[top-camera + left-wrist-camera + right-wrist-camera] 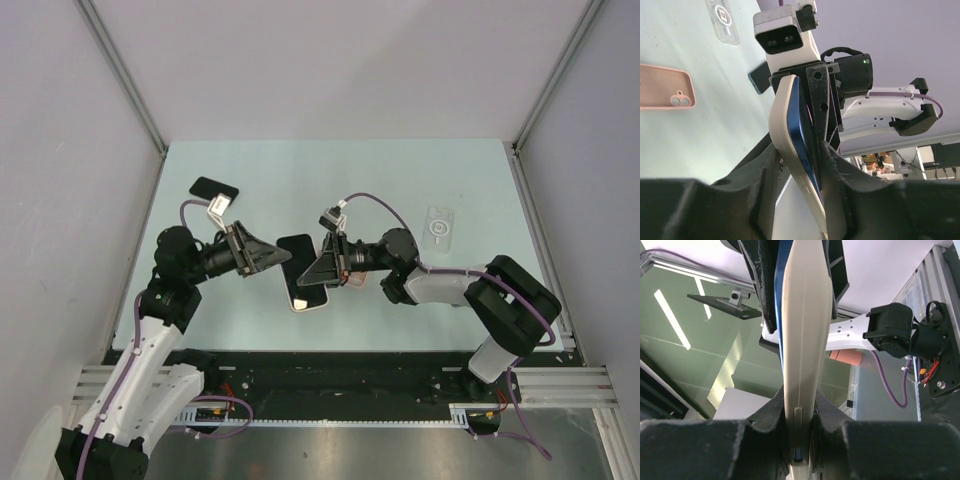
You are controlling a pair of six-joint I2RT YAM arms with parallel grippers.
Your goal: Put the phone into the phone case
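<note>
Pink case [665, 86] and clear case [440, 225] lie on the surface [400, 175]; arms reach inward, left tool [278, 256] closing on and right tool [312, 270] clamped on the cream-cased phone [306, 296].

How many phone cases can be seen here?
3: cream case clamped with the phone, pink case on the table, clear case farther right. The black slab may be a fourth.

On the pale green table [400, 180], a black flat slab [214, 188] is seen near the far-left corner, a clear case [440, 225] toward the right, and a pink case [665, 86] nearer the middle.
</note>
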